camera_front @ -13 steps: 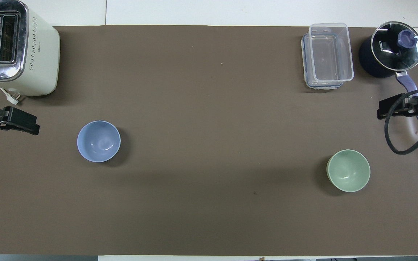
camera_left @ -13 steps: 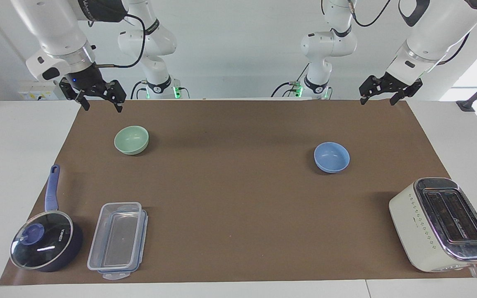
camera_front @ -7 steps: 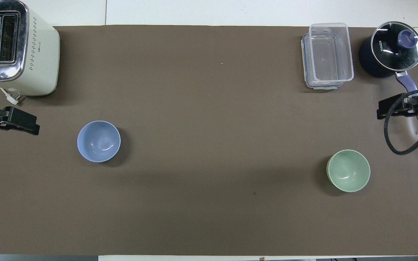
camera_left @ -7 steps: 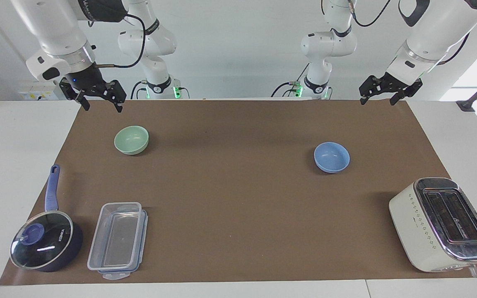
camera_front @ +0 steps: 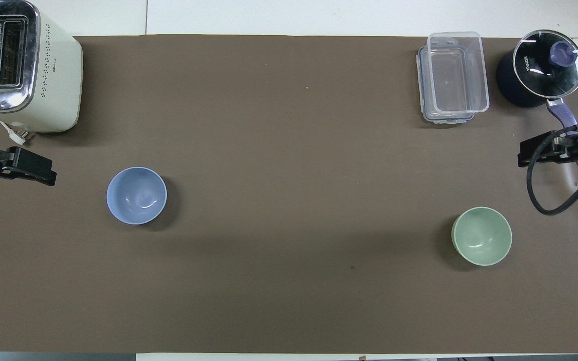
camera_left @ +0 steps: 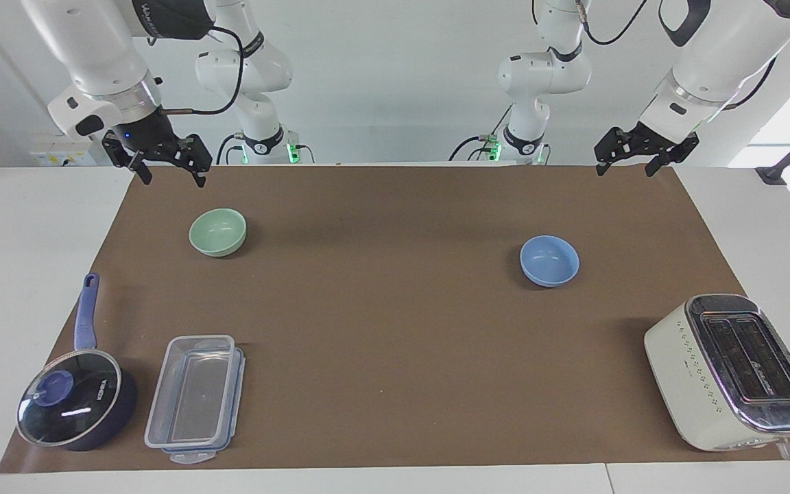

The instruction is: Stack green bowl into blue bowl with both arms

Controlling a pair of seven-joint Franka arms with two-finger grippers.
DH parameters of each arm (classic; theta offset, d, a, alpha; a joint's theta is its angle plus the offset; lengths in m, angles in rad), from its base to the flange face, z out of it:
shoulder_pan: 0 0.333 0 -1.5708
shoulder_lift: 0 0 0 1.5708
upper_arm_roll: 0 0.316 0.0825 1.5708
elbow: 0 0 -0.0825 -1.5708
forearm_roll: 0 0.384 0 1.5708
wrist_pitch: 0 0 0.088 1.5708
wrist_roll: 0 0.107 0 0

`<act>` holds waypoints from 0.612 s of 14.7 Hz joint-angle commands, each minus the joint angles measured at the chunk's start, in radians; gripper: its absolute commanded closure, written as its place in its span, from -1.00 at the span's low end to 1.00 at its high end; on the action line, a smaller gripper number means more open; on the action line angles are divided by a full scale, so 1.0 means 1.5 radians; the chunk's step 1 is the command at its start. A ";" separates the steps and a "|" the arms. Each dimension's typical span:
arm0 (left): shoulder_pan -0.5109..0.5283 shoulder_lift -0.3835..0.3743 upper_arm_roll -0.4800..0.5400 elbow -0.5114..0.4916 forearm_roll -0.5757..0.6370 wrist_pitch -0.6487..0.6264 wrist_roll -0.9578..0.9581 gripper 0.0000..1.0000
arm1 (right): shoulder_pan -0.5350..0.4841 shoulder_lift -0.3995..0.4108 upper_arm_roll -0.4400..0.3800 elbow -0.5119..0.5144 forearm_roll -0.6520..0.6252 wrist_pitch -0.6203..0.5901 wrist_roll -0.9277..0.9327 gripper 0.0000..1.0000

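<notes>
Two bowls, both untouched on tabletop, well apart. Facing view, L to R: right end effector [camera_left: 170, 167] up in the air over the mat edge by the robots, fingers spread, empty. green bowl [camera_left: 217, 232] sits on the mat at the right arm's end, upright. blue bowl [camera_left: 549, 260] toward the left arm's end, upright. left end effector [camera_left: 636, 155] raised over the mat corner, fingers apart, empty. Step: pre-grasp, nothing picked yet. Next, imo: right arm drops onto green rim, pinches the wall, and carries it toward blue; left arm prob. steadies blue.
</notes>
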 commanded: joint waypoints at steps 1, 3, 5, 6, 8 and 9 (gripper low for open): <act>0.003 -0.075 0.004 -0.198 -0.008 0.153 0.003 -1.00 | -0.008 -0.015 0.003 -0.016 0.007 0.006 0.001 -1.00; 0.012 -0.085 0.005 -0.319 -0.008 0.276 0.027 -1.00 | -0.007 -0.016 0.003 -0.019 0.007 0.003 0.001 -1.00; 0.018 -0.058 0.004 -0.373 -0.008 0.347 0.055 -1.00 | -0.009 -0.016 0.002 -0.021 0.007 0.001 0.000 -1.00; 0.017 -0.040 0.004 -0.388 -0.008 0.378 0.056 -1.00 | -0.009 -0.023 0.002 -0.038 0.007 0.006 0.000 -1.00; 0.011 -0.027 0.004 -0.424 -0.007 0.423 0.056 -1.00 | -0.016 -0.063 -0.002 -0.121 0.007 0.029 0.000 -1.00; 0.008 -0.024 0.004 -0.440 -0.007 0.444 0.056 -1.00 | -0.028 -0.091 -0.002 -0.183 0.007 0.066 -0.001 -1.00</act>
